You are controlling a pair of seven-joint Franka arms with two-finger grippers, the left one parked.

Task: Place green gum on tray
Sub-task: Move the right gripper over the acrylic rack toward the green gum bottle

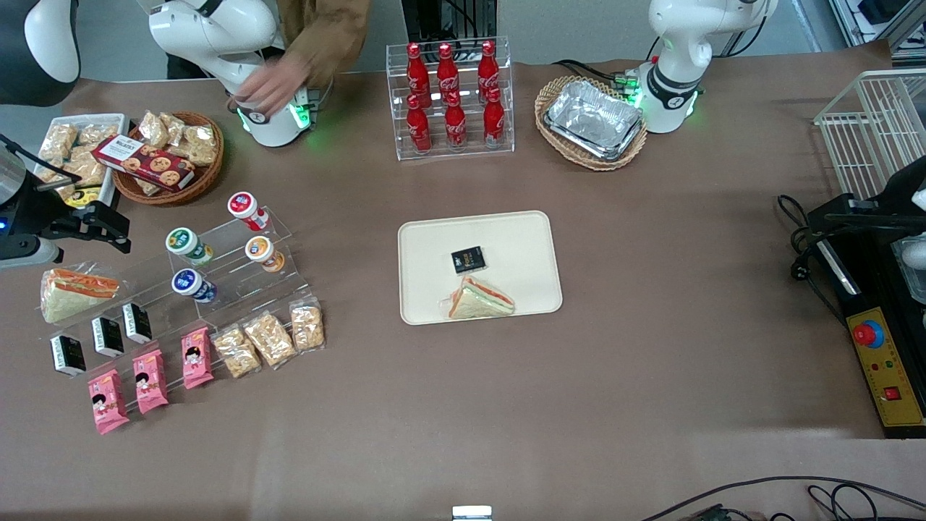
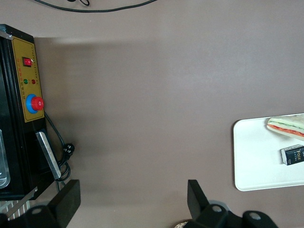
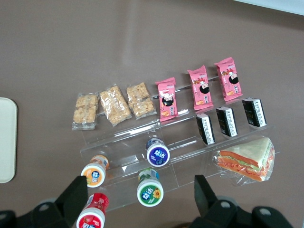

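The green gum point(image 1: 188, 245), a small bottle with a green and white lid, lies on the clear stepped stand among other gum bottles. In the right wrist view the green gum point(image 3: 150, 189) lies between my two spread fingers. My gripper point(image 3: 140, 197) is open and empty, hovering above the stand with the bottle below it. In the front view my gripper point(image 1: 90, 224) sits at the working arm's end of the table, above the stand's edge. The cream tray point(image 1: 479, 265) lies mid-table and holds a sandwich point(image 1: 479, 299) and a small black packet point(image 1: 468, 260).
On the stand are a red-lidded bottle point(image 1: 247, 209), an orange-lidded bottle point(image 1: 263, 253) and a blue-lidded bottle point(image 1: 193, 284), with black packets point(image 1: 107, 336), pink snack bags point(image 1: 150, 380), nut bars point(image 1: 269, 339) and a sandwich point(image 1: 72, 292). Cola bottles point(image 1: 450, 98) and baskets stand farther back.
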